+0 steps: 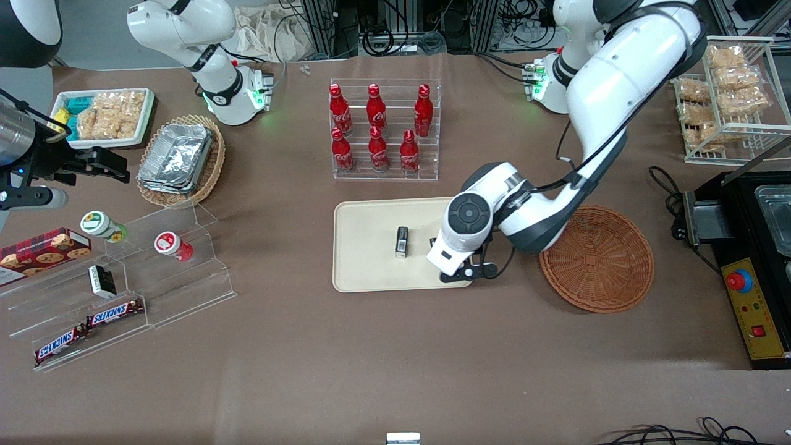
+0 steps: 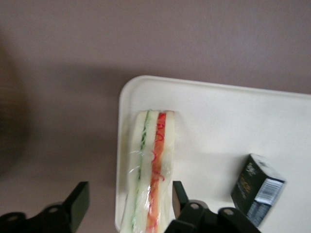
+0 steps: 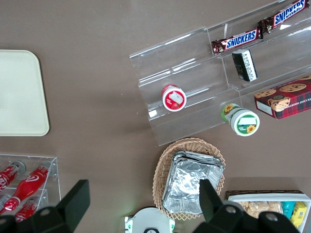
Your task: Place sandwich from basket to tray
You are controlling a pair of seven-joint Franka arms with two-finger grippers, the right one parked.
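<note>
pincer (image 2: 127, 201) spread wide, touching nothing, right of frame centre in front view | sandwich (image 2: 148, 170) on tray (image 2: 214, 126) corner, likely just released | basket (image 1: 597, 258) empty

Gripper (image 2: 127, 206) low over the tray (image 1: 364, 272) corner nearest the basket (image 1: 597, 258), fingers (image 2: 77, 201) spread either side of the sandwich (image 2: 149, 170). A small dark box (image 1: 402, 241) stands on the tray just beside it. Bare tray surface surrounds the box.
</note>
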